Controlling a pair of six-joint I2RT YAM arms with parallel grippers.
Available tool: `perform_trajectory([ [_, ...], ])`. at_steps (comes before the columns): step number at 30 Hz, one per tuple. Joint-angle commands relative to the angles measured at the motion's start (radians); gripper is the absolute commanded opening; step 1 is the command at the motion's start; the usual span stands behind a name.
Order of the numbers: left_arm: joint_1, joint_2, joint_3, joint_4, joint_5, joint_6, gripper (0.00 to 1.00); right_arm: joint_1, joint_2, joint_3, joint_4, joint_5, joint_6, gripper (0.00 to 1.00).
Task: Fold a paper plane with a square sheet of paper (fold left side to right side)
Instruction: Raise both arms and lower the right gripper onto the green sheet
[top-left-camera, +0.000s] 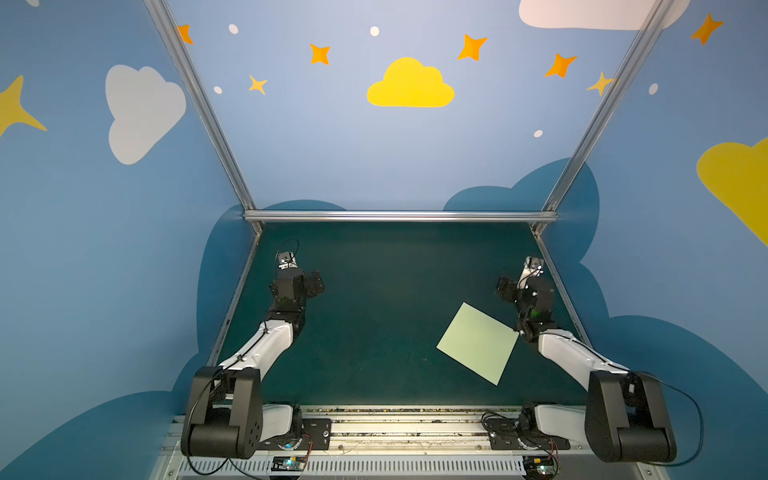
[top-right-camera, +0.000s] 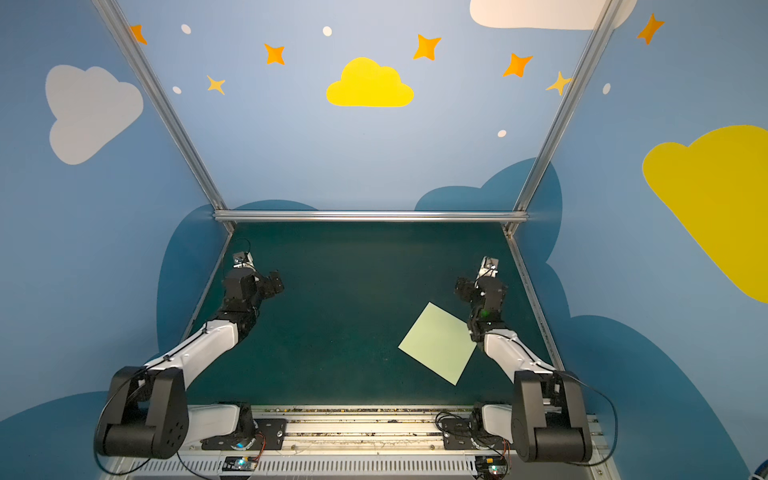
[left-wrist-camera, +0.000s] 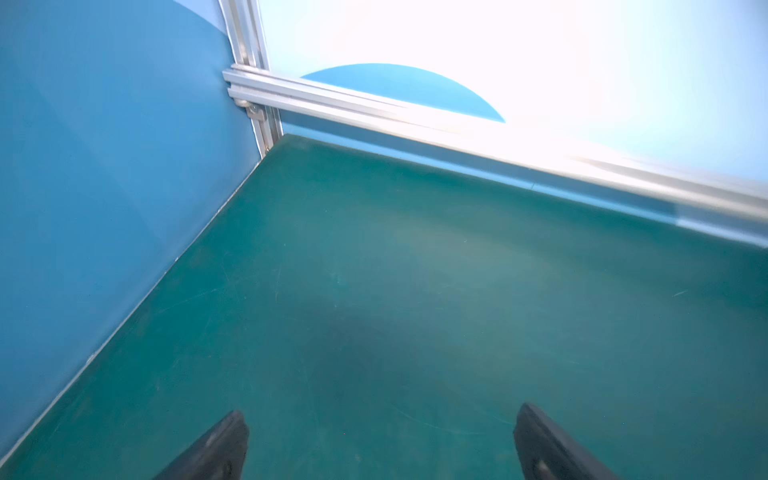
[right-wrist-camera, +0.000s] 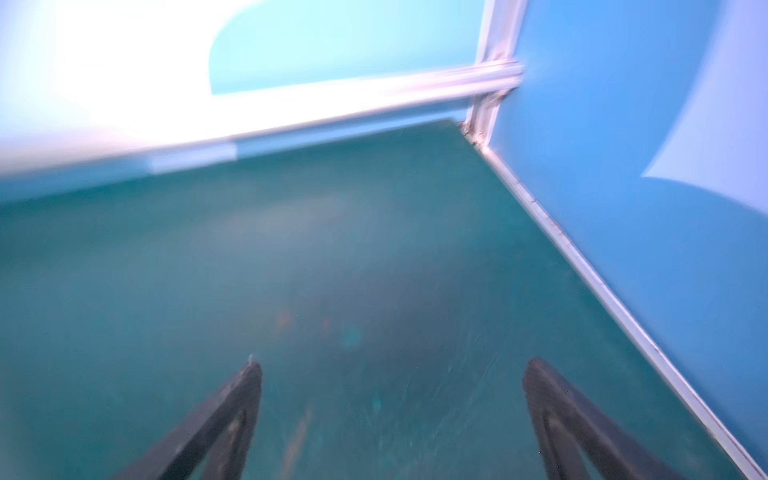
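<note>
- We find the paper sheet (top-left-camera: 478, 343) flat on the surface (top-left-camera: 374, 270), lower right in both top views
- Our right claw (right-wrist-camera: 395, 365) is nearer, just above it in those views; left claw (left-wrist-camera: 380, 413) well apart; both spread wide, empty

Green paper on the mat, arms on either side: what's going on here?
Nothing is being handled yet. The sheet of paper lies flat and unfolded on the right half of the green mat, turned at an angle. The left gripper and right gripper are both open and empty, each over bare mat and away from the sheet.
</note>
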Motion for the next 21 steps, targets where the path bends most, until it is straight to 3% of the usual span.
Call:
perform_trajectory([
  [1, -0.032, -0.075, 0.088, -0.294, 0.020, -0.155, 1.00, -0.044, -0.072, 0.086, -0.313, -0.134, 0.265, 0.97],
  [4, -0.065, -0.130, 0.157, -0.476, 0.112, -0.247, 1.00, -0.065, -0.107, 0.104, -0.411, -0.312, 0.365, 0.97],
  [7, -0.108, -0.184, 0.177, -0.596, 0.194, -0.309, 1.00, -0.066, -0.140, 0.051, -0.423, -0.499, 0.383, 0.97],
  [10, -0.155, -0.240, 0.162, -0.662, 0.257, -0.353, 1.00, -0.062, -0.172, -0.007, -0.472, -0.559, 0.445, 0.97],
  [16, -0.244, -0.367, 0.030, -0.642, 0.294, -0.436, 1.00, -0.059, -0.207, -0.063, -0.698, -0.455, 0.520, 0.96],
  [21, -0.269, -0.405, -0.017, -0.642, 0.297, -0.437, 1.00, -0.056, -0.210, -0.111, -0.795, -0.356, 0.572, 0.96],
])
